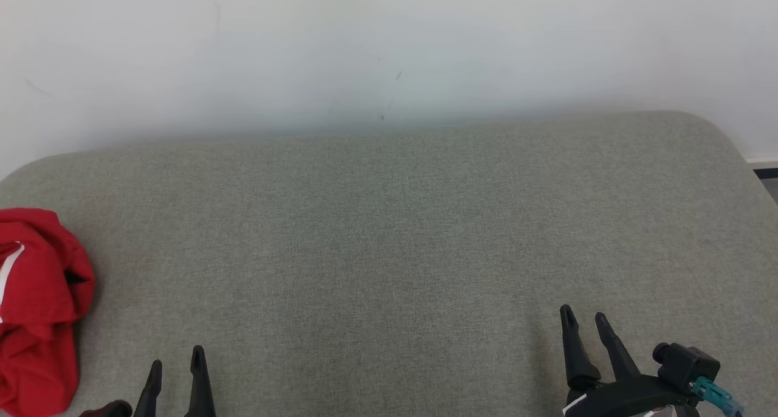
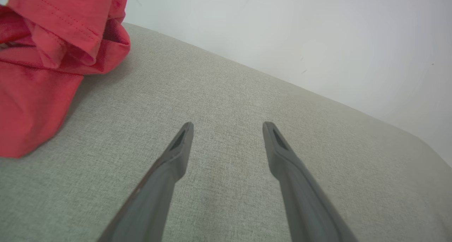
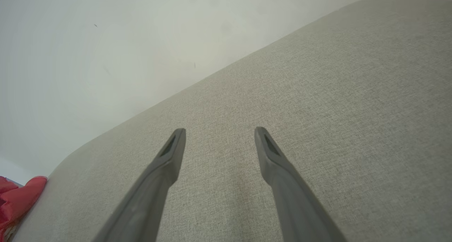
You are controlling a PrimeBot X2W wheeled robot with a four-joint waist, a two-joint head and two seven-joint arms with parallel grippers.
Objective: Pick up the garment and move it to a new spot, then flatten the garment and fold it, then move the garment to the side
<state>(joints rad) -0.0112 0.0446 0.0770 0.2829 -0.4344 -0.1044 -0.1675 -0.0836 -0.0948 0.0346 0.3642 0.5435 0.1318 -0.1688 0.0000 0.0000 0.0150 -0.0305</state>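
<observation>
Across the whole foreground of the head view stretches a padded surface (image 1: 389, 234) covered in a grey-green woven fabric, its far corners rounded. Behind it rises a plain white wall (image 1: 389, 40) with a few faint scuff marks. At the far right, a pale skirting strip (image 1: 761, 160) runs along the foot of the wall, with a darker band just below it.

The red garment (image 1: 36, 307) lies bunched at the left edge of the padded surface, cut off by the picture's border. It is a soft knit in a strong red, crumpled into loose folds, with a narrow white stripe (image 1: 11, 265) showing on one fold. The left wrist view brings it close: the garment (image 2: 39, 94) fills the upper left corner, and a turned hem with a double row of stitching (image 2: 60, 19) lies over deeper folds. In the right wrist view a small part of the garment (image 3: 21, 199) shows at the lower left, at the surface's edge.

The left gripper (image 1: 177, 356) sits at the lower left, near the garment but apart from it, fingers spread and empty; its wrist view shows the left gripper (image 2: 227, 123) over bare fabric. The right gripper (image 1: 583, 312), at the lower right and well apart from the garment, is likewise spread with nothing between its fingers, as its own view confirms (image 3: 220, 129). A teal connector (image 1: 714, 392) sits on its body.
</observation>
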